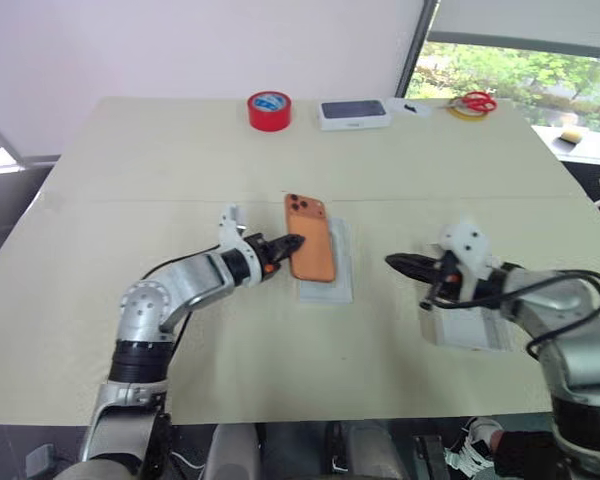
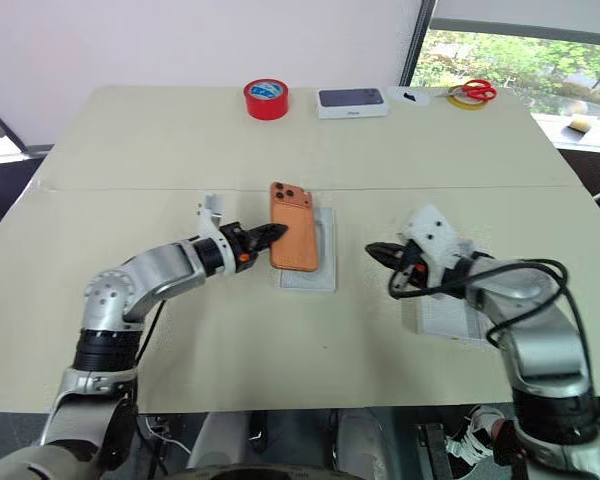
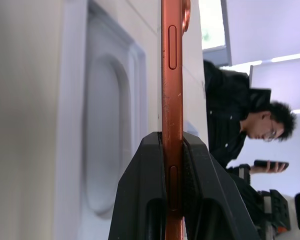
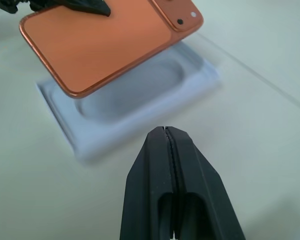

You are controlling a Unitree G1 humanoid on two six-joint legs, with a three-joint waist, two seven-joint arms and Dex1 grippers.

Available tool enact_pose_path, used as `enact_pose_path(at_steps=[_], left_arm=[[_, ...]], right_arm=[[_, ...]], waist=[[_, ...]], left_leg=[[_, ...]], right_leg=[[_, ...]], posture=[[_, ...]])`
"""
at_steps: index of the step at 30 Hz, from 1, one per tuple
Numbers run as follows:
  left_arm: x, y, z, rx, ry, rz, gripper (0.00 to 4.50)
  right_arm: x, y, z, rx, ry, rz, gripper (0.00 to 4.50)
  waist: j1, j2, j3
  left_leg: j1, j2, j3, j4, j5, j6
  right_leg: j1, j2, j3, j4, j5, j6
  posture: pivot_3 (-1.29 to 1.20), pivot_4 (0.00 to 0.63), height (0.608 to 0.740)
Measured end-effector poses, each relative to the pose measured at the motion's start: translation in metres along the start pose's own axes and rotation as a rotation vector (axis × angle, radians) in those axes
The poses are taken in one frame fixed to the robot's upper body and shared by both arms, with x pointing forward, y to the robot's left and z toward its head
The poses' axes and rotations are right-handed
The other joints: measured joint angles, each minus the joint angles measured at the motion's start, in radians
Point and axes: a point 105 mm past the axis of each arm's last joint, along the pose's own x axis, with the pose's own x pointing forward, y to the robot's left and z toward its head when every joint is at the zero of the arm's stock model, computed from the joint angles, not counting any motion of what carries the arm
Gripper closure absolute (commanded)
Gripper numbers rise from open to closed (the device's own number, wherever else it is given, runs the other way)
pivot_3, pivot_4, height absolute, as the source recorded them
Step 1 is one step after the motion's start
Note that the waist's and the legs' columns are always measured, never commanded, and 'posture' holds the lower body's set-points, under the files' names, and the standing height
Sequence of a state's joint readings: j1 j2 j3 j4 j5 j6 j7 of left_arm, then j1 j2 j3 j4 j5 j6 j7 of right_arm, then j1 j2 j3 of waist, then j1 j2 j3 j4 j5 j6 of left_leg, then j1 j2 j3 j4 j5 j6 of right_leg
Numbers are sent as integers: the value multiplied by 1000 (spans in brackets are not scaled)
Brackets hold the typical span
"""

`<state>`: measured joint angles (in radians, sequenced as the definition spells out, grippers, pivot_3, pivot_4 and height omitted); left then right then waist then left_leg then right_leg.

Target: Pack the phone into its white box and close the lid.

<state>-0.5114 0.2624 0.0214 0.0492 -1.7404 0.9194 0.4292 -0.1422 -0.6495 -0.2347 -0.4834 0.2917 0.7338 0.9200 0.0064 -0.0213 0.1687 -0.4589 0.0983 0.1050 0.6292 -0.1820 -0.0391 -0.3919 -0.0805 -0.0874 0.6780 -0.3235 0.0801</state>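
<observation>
The orange phone (image 1: pixel 311 238) hangs back-up just above the white box (image 1: pixel 338 280), its camera block at the far end. My left gripper (image 1: pixel 293 243) is shut on the phone's left long edge; in the left wrist view the thin orange edge (image 3: pixel 171 75) sits clamped between the two black fingers. The white box lies open under it, its recessed floor (image 4: pixel 135 90) partly covered by the phone (image 4: pixel 105 45). My right gripper (image 1: pixel 392 261) is shut and empty, to the right of the box and pointing at it. The lid (image 1: pixel 470 328) lies flat under my right forearm.
At the table's far edge stand a red tape roll (image 1: pixel 269 110), a small white box with a dark top (image 1: pixel 354 113) and red scissors on a yellow ring (image 1: pixel 473 104). A person (image 3: pixel 240 120) holding a phone stands off to my right.
</observation>
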Motion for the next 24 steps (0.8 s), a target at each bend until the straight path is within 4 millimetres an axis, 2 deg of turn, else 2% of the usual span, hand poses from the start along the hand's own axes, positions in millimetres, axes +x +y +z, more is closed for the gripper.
enact_pose_path(at_steps=[6,12,16,18,20,24], left_arm=[[12,11,-7,26,45,32,4457],[17,11,-14,46,79,19,4457],[17,11,-18,57,100,14,2744],[15,8,-17,68,101,1,1594],[13,4,-15,80,94,-12,727],[0,5,-4,131,71,9,727]], right_arm=[[-12,-5,5,-3,-28,-70,4500],[-13,-7,5,-12,-27,-95,4500],[-12,-8,6,-26,-27,-100,4500],[-9,-6,6,-32,-27,-90,4500],[-8,-5,6,-36,-29,-84,4500],[-8,-8,5,-42,-16,-81,4500]], waist=[[7,1,0],[8,1,1],[7,1,1],[7,1,1],[7,1,0],[4,1,0]], left_leg=[[0,-1,0,1,0,0],[0,-1,0,1,0,0],[0,-1,-1,1,0,0],[0,-1,-1,1,0,0],[0,-1,-1,1,0,0],[1,0,-1,0,0,0]], right_leg=[[0,-1,0,0,0,0],[0,-1,0,0,0,0],[0,-1,0,0,0,0],[1,-1,0,0,0,0],[1,-1,0,0,0,0],[1,-1,0,0,0,0]], posture=[[0,150,730],[0,150,730],[0,150,730],[0,150,730],[0,150,730],[0,150,730]])
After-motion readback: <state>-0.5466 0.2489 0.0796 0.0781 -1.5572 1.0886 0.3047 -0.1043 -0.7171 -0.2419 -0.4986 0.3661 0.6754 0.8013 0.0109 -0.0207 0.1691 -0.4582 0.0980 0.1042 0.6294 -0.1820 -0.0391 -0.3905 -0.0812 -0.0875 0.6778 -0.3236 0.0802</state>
